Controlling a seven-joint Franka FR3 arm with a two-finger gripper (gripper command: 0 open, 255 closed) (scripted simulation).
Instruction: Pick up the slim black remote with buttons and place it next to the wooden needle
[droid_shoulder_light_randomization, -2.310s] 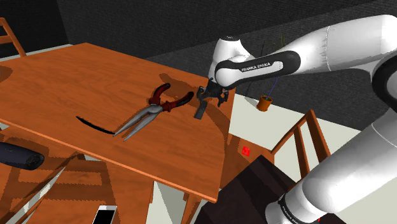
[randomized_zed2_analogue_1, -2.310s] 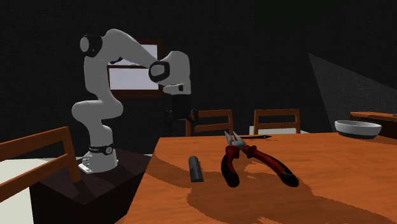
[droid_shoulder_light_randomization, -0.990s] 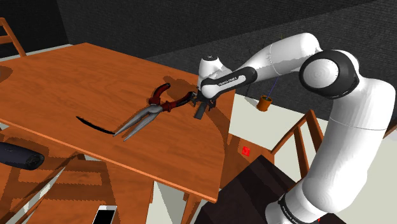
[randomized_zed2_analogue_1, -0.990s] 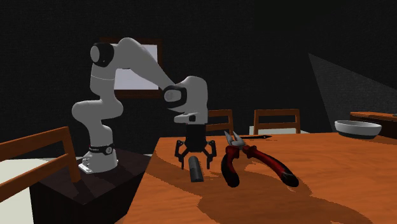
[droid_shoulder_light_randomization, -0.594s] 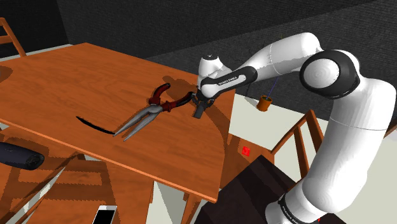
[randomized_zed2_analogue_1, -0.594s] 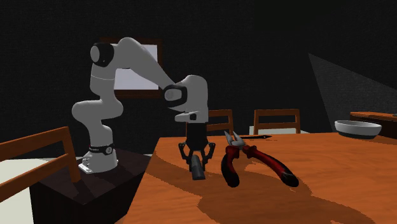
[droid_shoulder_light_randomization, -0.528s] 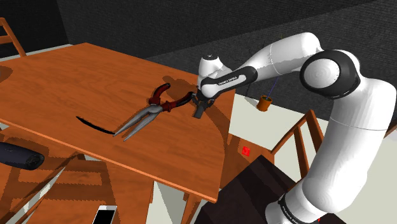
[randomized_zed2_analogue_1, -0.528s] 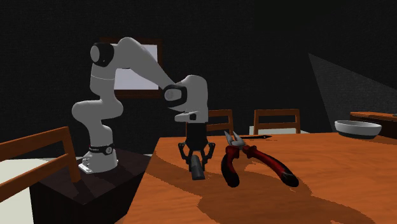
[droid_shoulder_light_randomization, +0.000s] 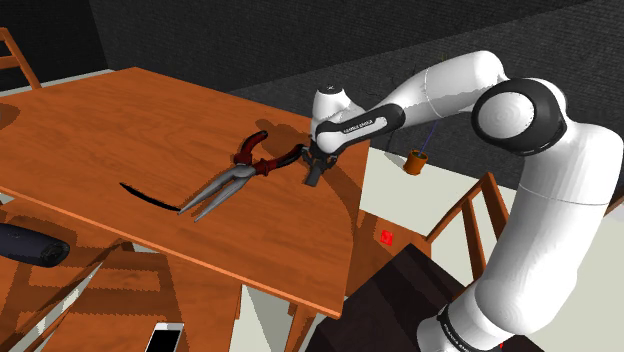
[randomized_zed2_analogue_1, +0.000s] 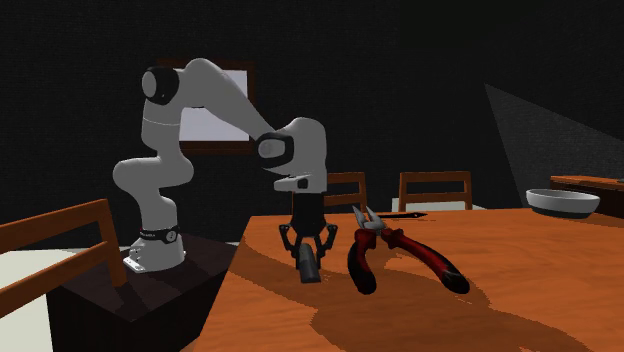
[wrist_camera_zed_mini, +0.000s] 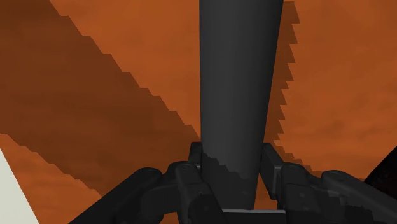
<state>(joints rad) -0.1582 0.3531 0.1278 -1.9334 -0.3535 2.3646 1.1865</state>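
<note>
You are seeing the jaws pointing straight down at the orange-brown wooden worktop (droid_shoulder_light_randomization: 110, 120), and they are gripping the remote (wrist_camera_zed_mini: 236, 95): in the wrist view the two black jaws are pressing against its long sides, one on each, at the end nearest the camera. The remote is showing as a slim, plain dark grey bar, and the rest of it is running away from the jaws along the wood. It is lying low on the worktop (randomized_zed2_analogue_1: 520, 290), with its stepped shadow falling right beside it. In the second exterior view the remote (randomized_zed2_analogue_1: 308, 267) is poking out just below the jaws, towards the camera. In the shoulder view the remote (droid_shoulder_light_randomization: 314, 177) is sitting directly under the jaws, close to the worktop's edge on the stand's side. Just beside the jaws, a pair of pliers (droid_shoulder_light_randomization: 236, 178) with red and black handles is lying flat, its handles nearest the jaws and its long grey nose pointing away from them. Well apart from the jaws, past the tip of that nose, the needle (droid_shoulder_light_randomization: 148, 197) is resting as a thin, dark, slightly curved sliver. In the second exterior view the pliers (randomized_zed2_analogue_1: 400, 254) are lying next to the jaws, and a pale bowl (randomized_zed2_analogue_1: 563, 202) is standing far from them at the worktop's far side.
</note>
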